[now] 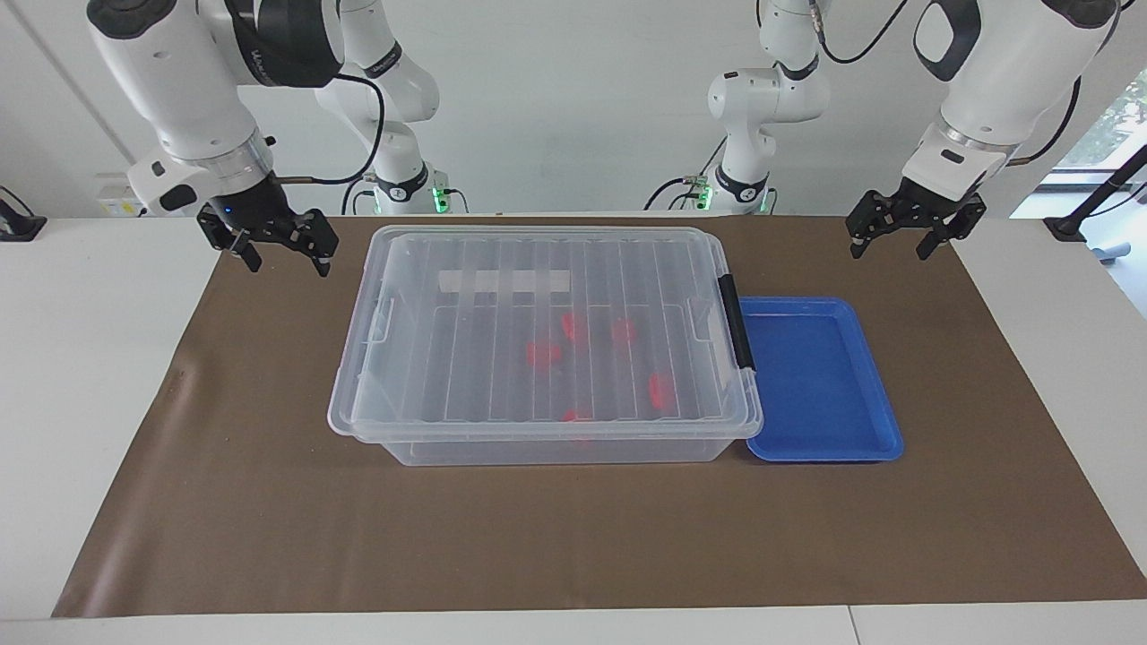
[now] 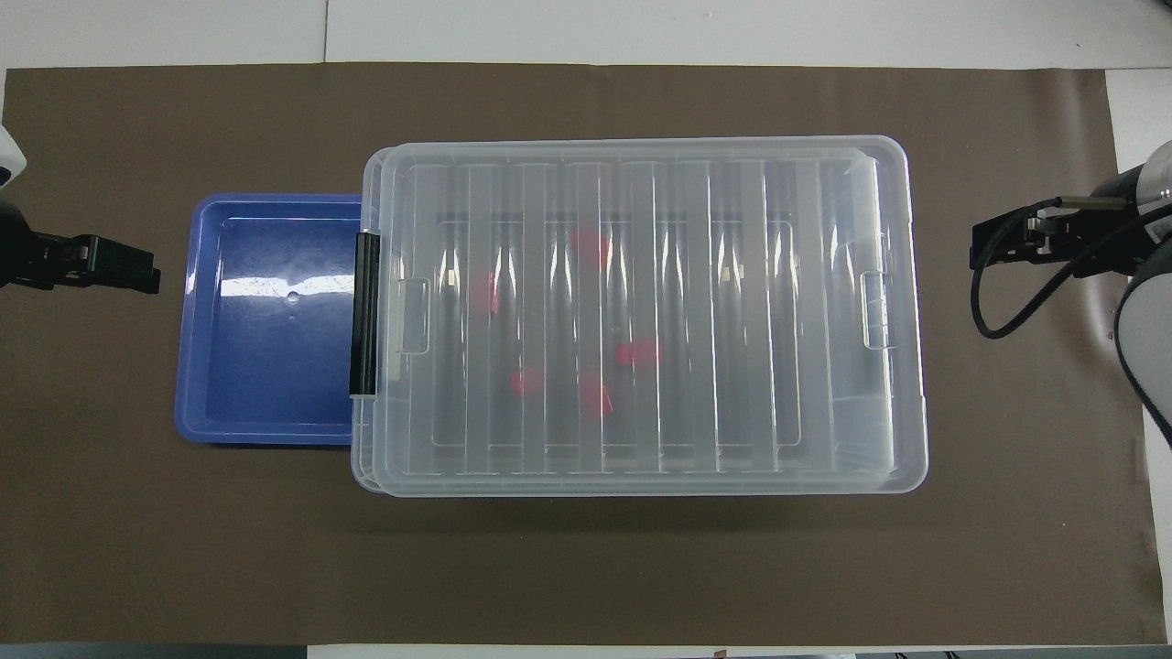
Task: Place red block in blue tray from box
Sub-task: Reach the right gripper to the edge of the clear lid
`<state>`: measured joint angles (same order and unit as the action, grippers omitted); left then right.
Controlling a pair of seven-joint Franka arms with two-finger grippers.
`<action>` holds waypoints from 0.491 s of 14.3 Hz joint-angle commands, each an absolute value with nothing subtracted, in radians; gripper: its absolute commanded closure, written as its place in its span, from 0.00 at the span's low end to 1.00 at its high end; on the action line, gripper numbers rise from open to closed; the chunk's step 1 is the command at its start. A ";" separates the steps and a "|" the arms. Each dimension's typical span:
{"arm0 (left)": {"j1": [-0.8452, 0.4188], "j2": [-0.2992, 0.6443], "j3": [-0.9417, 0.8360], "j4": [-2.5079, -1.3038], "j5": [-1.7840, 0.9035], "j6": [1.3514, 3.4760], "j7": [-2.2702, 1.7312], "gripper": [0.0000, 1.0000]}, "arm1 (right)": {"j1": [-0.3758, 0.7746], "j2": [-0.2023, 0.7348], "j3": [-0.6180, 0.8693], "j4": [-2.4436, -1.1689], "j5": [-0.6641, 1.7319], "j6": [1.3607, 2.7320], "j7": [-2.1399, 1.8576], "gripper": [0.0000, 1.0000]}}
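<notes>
Red blocks (image 1: 543, 353): five, in lidded box (image 1: 544, 421) | blue tray (image 1: 820, 376): one | right gripper (image 1: 283, 251): raised, spread, empty | left gripper (image 1: 893, 242): raised, spread, empty

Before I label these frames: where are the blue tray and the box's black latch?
blue tray (image 1: 820, 381), facing view, bare floor of the tray.
black latch (image 2: 364, 313), overhead view, middle of the latch bar.

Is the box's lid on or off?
On: the ribbed lid covers the box, red blocks showing through it.

Facing view looks high across at the robots; overhead looks steeply down — both share the box (image 1: 545, 345).
</notes>
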<state>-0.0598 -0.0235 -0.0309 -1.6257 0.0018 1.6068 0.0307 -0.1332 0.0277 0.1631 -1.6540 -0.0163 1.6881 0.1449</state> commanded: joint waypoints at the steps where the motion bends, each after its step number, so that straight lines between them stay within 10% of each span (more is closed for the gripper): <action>1: -0.057 -0.037 -0.029 -1.626 -0.006 1.589 0.043 0.00 | -0.140 0.040 0.202 -1.739 -0.008 1.801 0.215 0.00; 7: -0.057 -0.037 -0.029 -1.628 -0.006 1.589 0.043 0.00 | -0.140 0.046 0.207 -1.862 -0.008 1.922 0.213 0.00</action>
<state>-0.0598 -0.0235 -0.0309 -1.6257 0.0018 1.6068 0.0307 -0.1331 0.0633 0.2037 -1.8238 -0.0163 1.8892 0.2052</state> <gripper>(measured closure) 0.000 0.000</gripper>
